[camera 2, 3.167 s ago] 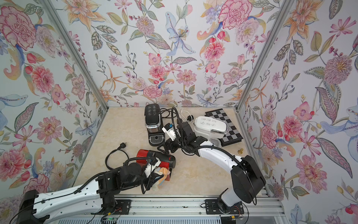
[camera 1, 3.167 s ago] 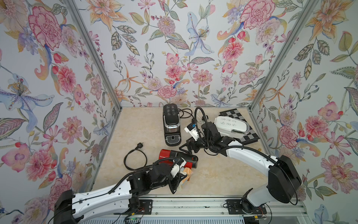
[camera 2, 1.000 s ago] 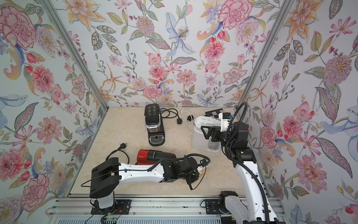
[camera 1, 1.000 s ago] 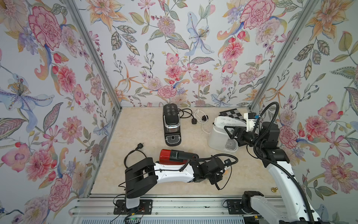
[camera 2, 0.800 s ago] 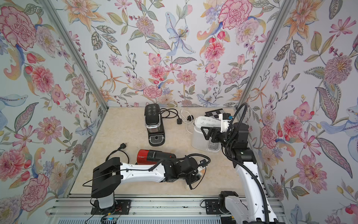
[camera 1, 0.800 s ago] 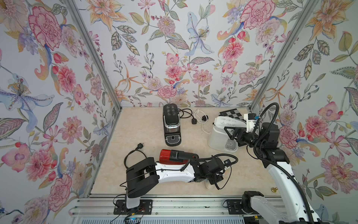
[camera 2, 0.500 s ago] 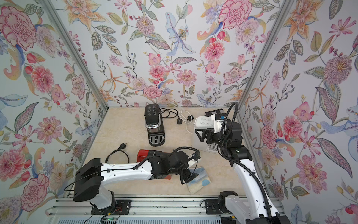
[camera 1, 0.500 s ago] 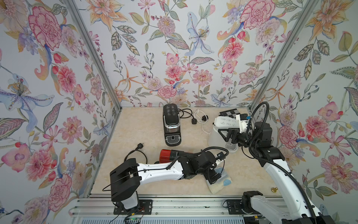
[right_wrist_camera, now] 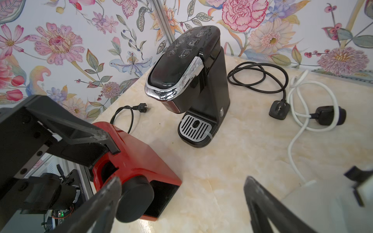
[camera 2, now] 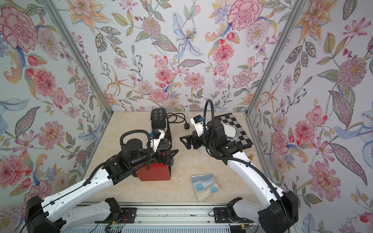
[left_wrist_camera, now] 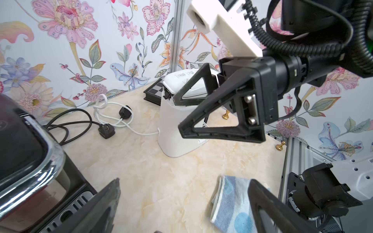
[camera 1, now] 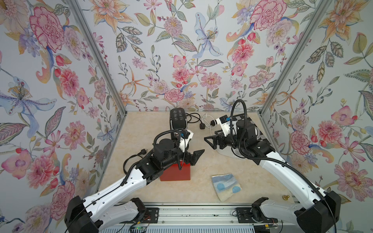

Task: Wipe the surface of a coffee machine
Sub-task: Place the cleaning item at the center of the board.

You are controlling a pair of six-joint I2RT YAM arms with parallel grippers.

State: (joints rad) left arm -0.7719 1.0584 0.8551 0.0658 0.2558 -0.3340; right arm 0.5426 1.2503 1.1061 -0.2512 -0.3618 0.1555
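A blue-and-cream cloth lies loose on the marble table near its front edge. Three coffee machines are in view: a black one at the back, a red one in front of it, and a white one at the right. My left gripper hangs open and empty over the red machine. My right gripper is open and empty, just left of the white machine and facing the left gripper.
Black and white power cables with plugs lie behind, between the black and white machines. Another black cord lies left of the red machine. A chessboard sits at the back right. A small brass piece lies near the front right corner.
My left gripper opened and dropped the cloth on the front of the table, then drew back left over the red machine. My right arm swung left, away from the white machine.
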